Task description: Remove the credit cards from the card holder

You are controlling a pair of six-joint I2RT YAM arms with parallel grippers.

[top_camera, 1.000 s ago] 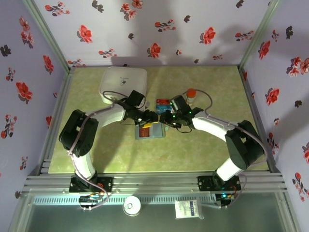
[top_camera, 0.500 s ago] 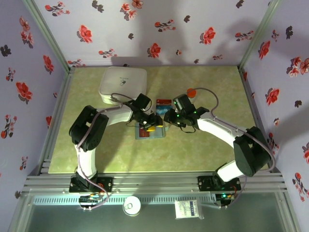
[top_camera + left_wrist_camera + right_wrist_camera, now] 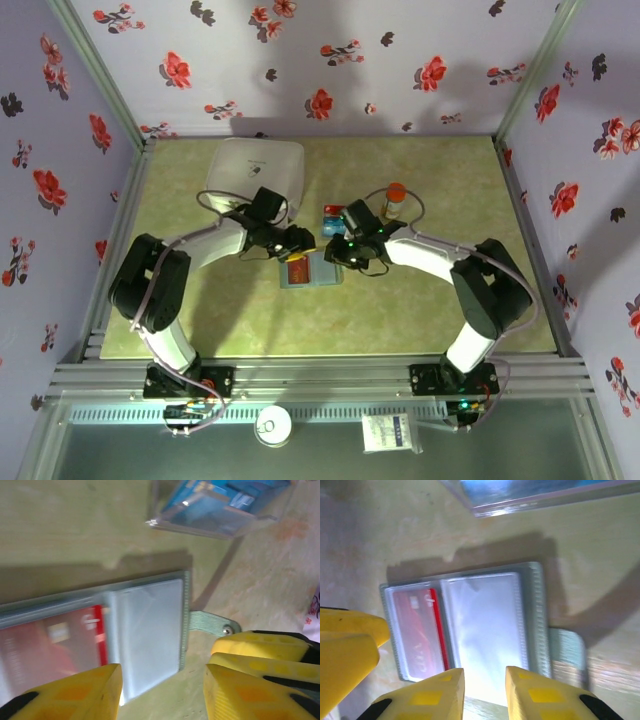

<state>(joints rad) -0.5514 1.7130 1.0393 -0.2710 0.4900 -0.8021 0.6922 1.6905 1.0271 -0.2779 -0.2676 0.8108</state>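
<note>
Both arms have shifted in the past second. The left arm (image 3: pixel 160 290) has swung its elbow out toward 8 o'clock and the right arm (image 3: pixel 470 285) has edged toward 9 o'clock, while the card holder (image 3: pixel 318 273) has stayed where it lay.

Seen from above, the green table (image 3: pixel 430 310) carries a white box (image 3: pixel 255 165) at 11 o'clock from the holder. The holder lies open and flat near the table's centre. The two grippers meet over its far edge, the left gripper (image 3: pixel 303 243) at its 11 o'clock and the right gripper (image 3: pixel 333 250) at its 1 o'clock. A clear tray (image 3: pixel 338 214) sits just beyond them at 12 o'clock with a blue card (image 3: pixel 215 497) inside it. An orange-capped bottle (image 3: pixel 395 197) stands at 2 o'clock.

A red card (image 3: pixel 298 272) is tucked in the holder's 9 o'clock panel, and the pocket beside it looks empty. In the left wrist view, the left gripper's jaws stand roughly half apart above that clear pocket and hold nothing. The holder's strap (image 3: pixel 212 623) lies flat on the table alongside. In the right wrist view, the right gripper's jaws stand a narrow gap apart over the holder's edge, with nothing gripped between them.
</note>
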